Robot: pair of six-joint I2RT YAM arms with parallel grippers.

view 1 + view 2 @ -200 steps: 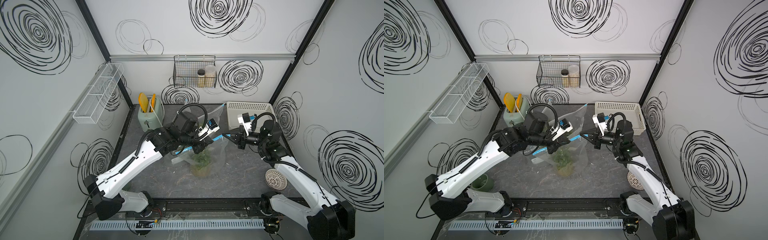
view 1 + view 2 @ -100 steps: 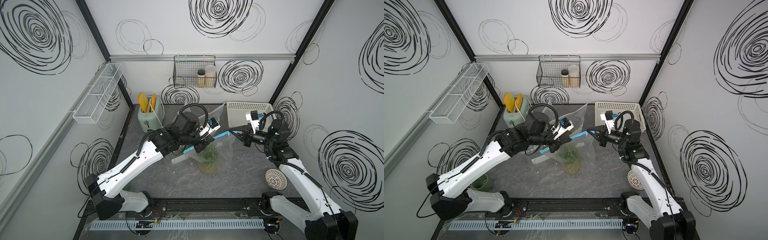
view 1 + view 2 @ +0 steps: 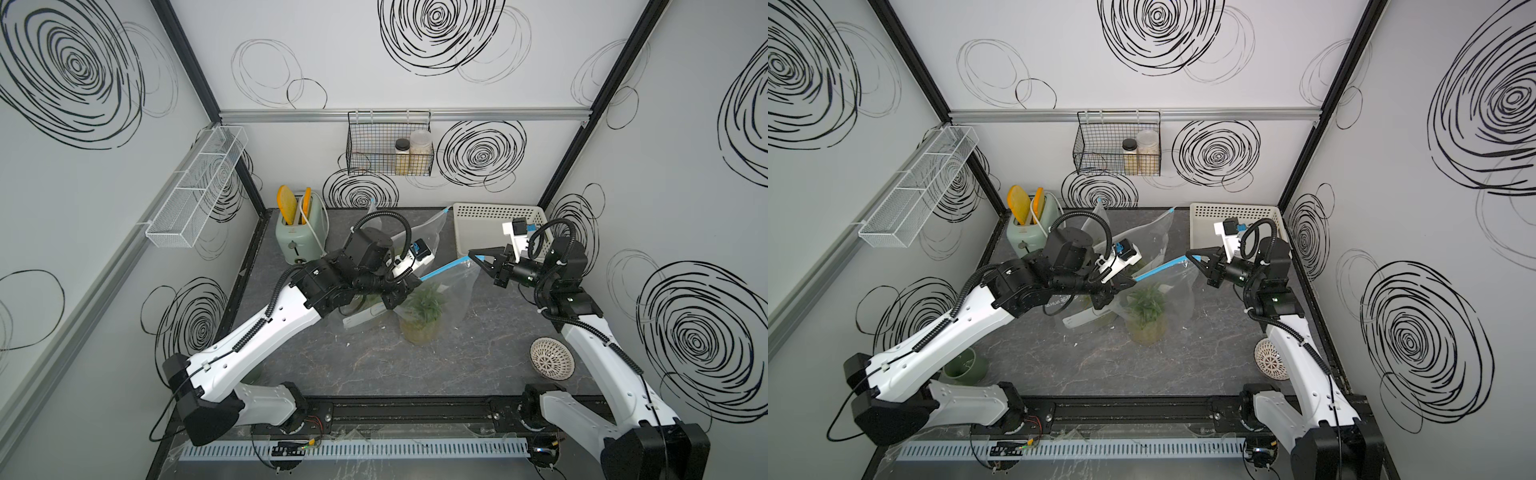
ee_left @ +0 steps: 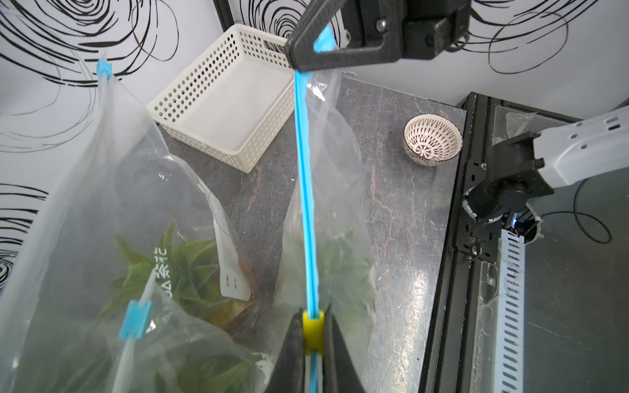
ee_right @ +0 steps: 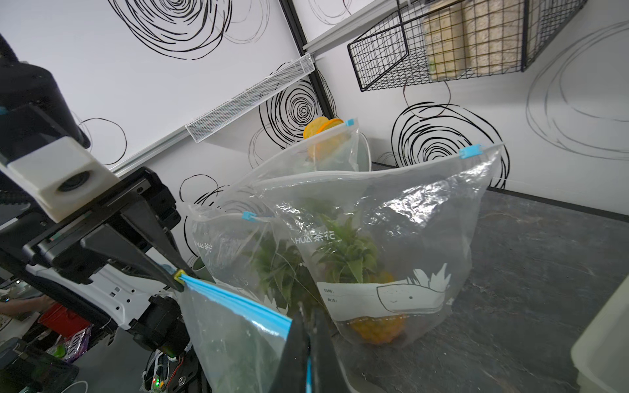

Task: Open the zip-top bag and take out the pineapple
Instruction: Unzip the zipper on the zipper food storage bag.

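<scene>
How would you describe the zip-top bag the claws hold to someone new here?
Find the white basket at the back of the table. Beside it stand several clear bags. This bag has a blue zip strip and yellow slider; its neighbours have pale strips with blue sliders.

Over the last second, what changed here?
The right hand, shut on the end of the strip, pulled rightward toward the basket. That stretched the strip and dragged the bag and pineapple along. The left hand stayed put, clamped on the slider. The toaster and bowl are unchanged.
</scene>
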